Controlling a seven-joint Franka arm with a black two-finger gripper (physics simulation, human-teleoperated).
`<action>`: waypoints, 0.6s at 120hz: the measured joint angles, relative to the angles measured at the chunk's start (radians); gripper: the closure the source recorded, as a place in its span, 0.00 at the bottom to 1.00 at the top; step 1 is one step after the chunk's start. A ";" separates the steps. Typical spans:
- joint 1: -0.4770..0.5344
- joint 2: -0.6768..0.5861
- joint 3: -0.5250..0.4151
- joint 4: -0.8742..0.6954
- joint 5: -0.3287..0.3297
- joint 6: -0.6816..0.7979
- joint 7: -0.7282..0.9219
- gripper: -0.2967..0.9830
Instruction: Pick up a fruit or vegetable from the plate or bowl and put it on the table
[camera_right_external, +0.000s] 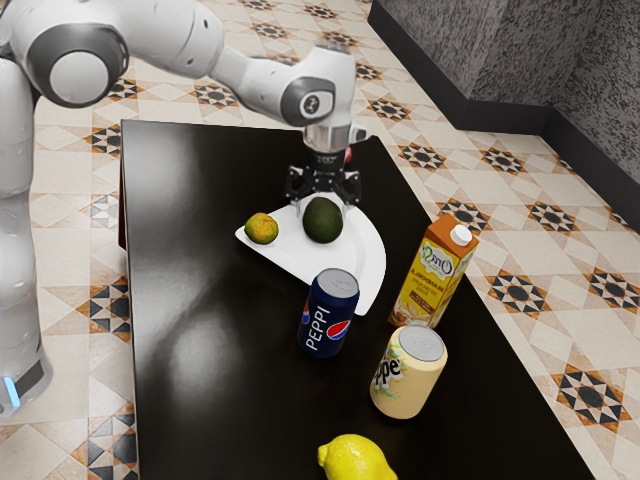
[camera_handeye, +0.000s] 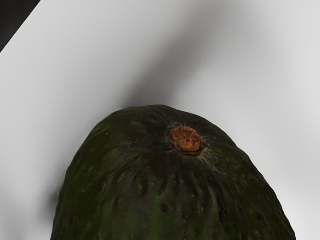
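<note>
Rn gripper @ avo on plate.

Bright, diffuse light falls across the scene. Cloudy glare lies on the glossy black table, on the arm-base side of the gripper. Below the gripper, the white plate gleams pale, a soft-edged grey shadow stretching from the dark avocado.

Blue can w/ "PEPPI", cream can "ppe"
</note>
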 joint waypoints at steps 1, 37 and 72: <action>0.000 0.001 0.000 0.000 -0.001 0.001 0.000 0.23; 0.002 0.030 -0.002 -0.001 -0.027 0.018 -0.003 0.23; 0.003 0.023 -0.002 0.000 -0.040 0.023 -0.009 0.37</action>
